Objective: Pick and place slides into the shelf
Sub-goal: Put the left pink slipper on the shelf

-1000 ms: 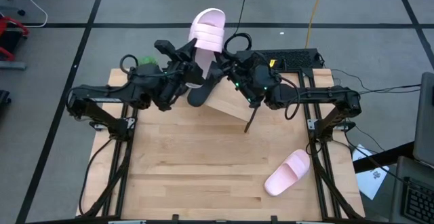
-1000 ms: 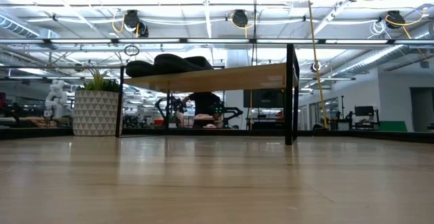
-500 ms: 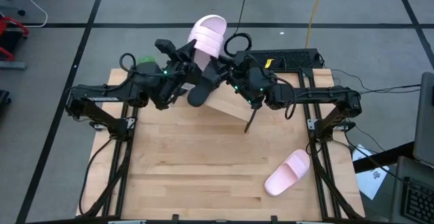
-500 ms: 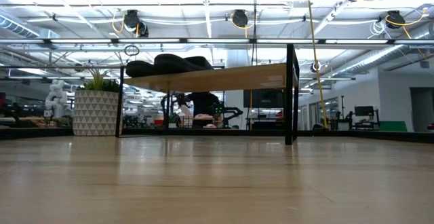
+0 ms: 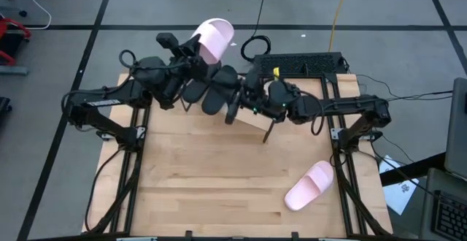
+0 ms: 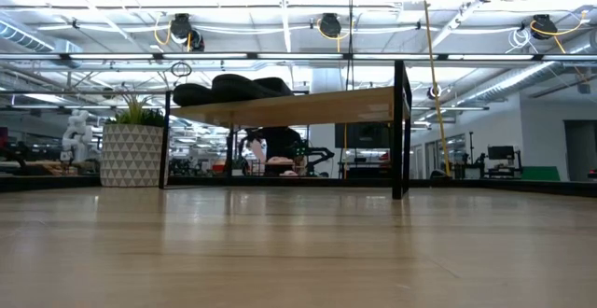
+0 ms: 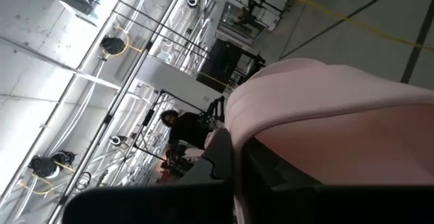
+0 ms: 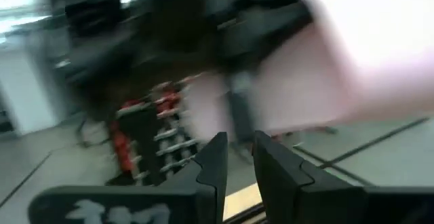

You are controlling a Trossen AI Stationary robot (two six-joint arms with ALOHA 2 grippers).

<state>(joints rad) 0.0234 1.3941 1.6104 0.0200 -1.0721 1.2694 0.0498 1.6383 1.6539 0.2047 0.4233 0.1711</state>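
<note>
The left pincer [image 5: 195, 50] is clenched on a pale pink slide [image 5: 211, 39] and holds it in the air above the far left part of the shelf [image 5: 252, 118]. This slide stands tilted, with its smooth rounded end pointing up and away toward the far side, and its long axis runs from near left to far right. In the left wrist view the same pink slide [image 7: 339, 125] fills the right and lower-right part of the picture as a matte, softly curved foam shape, and a dark finger [image 7: 220, 159] presses against it.

The right pincer [image 5: 235, 104] is just beside the black slides on the shelf. In the right wrist view its two dark fingers [image 8: 213, 166] stand with only a narrow gap and nothing is seen between them; I cannot tell if they touch anything.

Two matte black slides [image 5: 211, 91] lie side by side on the far left end of the shelf, their long axes running near to far. From the low view they [image 6: 233, 90] show as low dark rounded shapes on the slanted light-wood board [image 6: 308, 107], which rests on thin black metal legs.

The second pale pink slide [image 5: 309, 185] lies flat on the wooden table [image 5: 204, 182] near the right edge, well apart from the shelf, with its long axis going from near left to far right.
</note>
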